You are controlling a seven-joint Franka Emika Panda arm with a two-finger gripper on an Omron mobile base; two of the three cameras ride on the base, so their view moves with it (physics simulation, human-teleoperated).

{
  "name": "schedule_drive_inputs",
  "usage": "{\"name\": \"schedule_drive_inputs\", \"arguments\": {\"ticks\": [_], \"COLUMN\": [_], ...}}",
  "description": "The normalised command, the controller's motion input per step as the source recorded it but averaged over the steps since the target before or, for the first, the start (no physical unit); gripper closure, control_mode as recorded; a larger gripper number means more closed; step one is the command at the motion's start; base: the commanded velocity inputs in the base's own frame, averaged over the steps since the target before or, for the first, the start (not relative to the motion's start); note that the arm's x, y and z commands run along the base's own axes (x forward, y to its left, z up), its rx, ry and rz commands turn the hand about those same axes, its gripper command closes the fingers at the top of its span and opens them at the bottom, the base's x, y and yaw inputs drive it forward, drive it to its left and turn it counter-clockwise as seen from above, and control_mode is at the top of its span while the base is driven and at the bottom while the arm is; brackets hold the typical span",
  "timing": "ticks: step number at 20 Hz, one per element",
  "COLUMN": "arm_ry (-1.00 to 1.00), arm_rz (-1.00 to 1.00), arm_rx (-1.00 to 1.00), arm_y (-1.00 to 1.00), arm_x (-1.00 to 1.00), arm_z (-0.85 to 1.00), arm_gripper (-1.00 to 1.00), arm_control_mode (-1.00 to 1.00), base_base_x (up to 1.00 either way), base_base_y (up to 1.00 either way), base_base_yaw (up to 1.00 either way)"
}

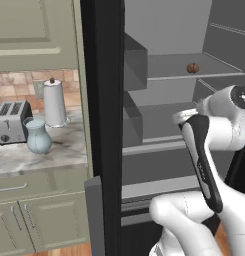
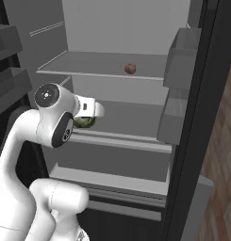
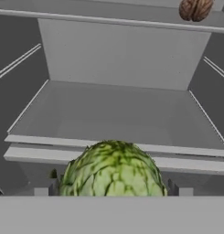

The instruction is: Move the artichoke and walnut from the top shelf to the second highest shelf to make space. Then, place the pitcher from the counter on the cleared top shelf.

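Note:
The leafy green artichoke [image 3: 112, 170] sits between the fingers of my gripper [image 3: 111, 191], which is shut on it. It hangs just in front of the thick pale lip of the second highest shelf [image 3: 113, 109], about level with it. From the right base view, the artichoke [image 2: 84, 122] shows under my white hand, before that shelf [image 2: 131, 120]. The brown walnut [image 2: 130, 68] rests on the thin top shelf [image 2: 88, 63], toward its right; the hand view has the walnut [image 3: 195, 9] up at the right. The blue-grey pitcher [image 1: 38, 136] stands on the marbled counter [image 1: 59, 152].
A toaster [image 1: 11, 121] and a white paper-towel roll [image 1: 55, 103] stand behind the pitcher. The dark edge of the fridge [image 1: 101, 100] separates counter and shelves. Door bins [image 2: 180, 56] jut out at the right of the opening. Lower shelves [image 2: 112, 181] lie beneath.

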Motion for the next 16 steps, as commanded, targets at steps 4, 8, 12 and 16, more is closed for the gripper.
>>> {"name": "schedule_drive_inputs", "arguments": {"ticks": [4, 8, 12, 16], "arm_ry": [0.0, 0.01, 0.09, 0.14], "arm_rz": [0.04, 0.05, 0.04, 0.01], "arm_rx": [0.0, 0.0, 0.0, 0.0], "arm_y": [0.0, 0.11, 0.26, 0.23], "arm_x": [0.09, 0.37, 0.54, 0.72], "arm_z": [-0.06, -0.06, -0.17, -0.34], "arm_gripper": [1.0, 1.0, 1.0, 1.0], "arm_control_mode": [-1.0, -1.0, -1.0, -1.0], "base_base_x": [0.0, 0.0, 0.0, 0.0], "base_base_y": [0.0, 0.0, 0.0, 0.0], "base_base_yaw": [0.0, 0.0, 0.0, 0.0]}}
